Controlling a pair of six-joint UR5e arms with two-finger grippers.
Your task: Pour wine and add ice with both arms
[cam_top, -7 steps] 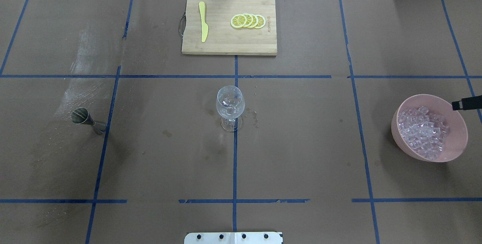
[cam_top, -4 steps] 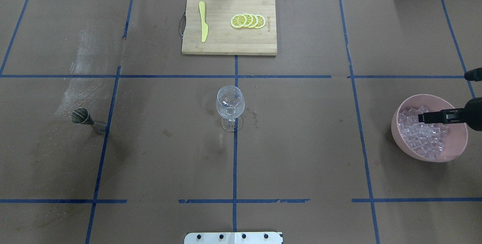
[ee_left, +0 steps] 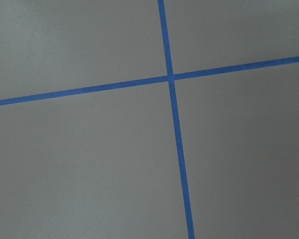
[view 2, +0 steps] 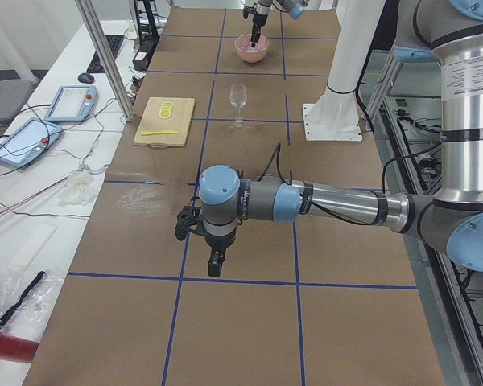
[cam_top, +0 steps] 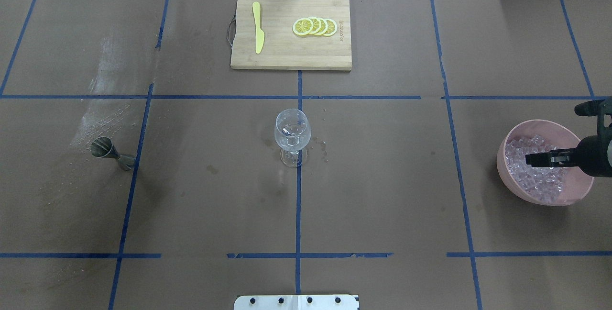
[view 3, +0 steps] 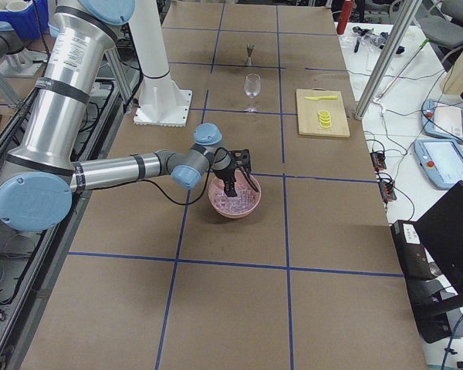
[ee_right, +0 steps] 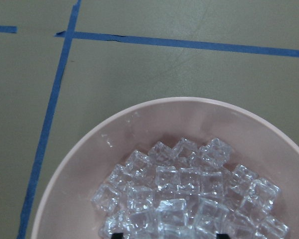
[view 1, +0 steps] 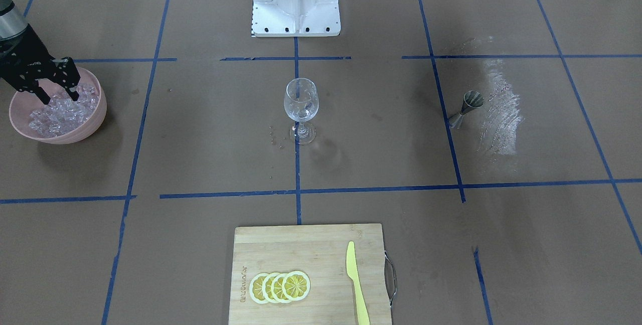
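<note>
Standing behind the robot's white ribbed pedestal (cam_top: 296, 302), I take things from its foot outward. Past it comes the middle band of the table. Far off at the left end, the left gripper (view 2: 215, 264) hangs over bare brown paper (ee_left: 89, 164) and blue tape lines (ee_left: 174, 124), well apart from everything the job needs. Whether its fingers are apart or together I cannot tell, since its own camera shows only paper. Along the same band a small steel double-cone jigger (cam_top: 107, 150) stands to the left, and a clear stemmed wine glass (cam_top: 292, 133) sits at the centre on the tape line. At the right end is a round pink plastic bowl (cam_top: 535, 199) heaped with small clear ice cubes (cam_top: 533, 183). The right gripper (view 1: 60, 98) is down inside that bowl, fingers spread apart with their tips among the top cubes, clamped on nothing. Something glints low in the glass, but I can't say what. Farthest off lies a bamboo cutting board (cam_top: 290, 56) with a yellow plastic knife (cam_top: 258, 27) and a row of lemon slices (cam_top: 315, 27).

To my eye the ice step is in hand, right at the grasp. The next move calls for the fingers to close gently on one small, slippery cube, lift it clear of the rim, and carry it across to the glass, which stands well apart from the bowl, without knocking that glass over
</note>
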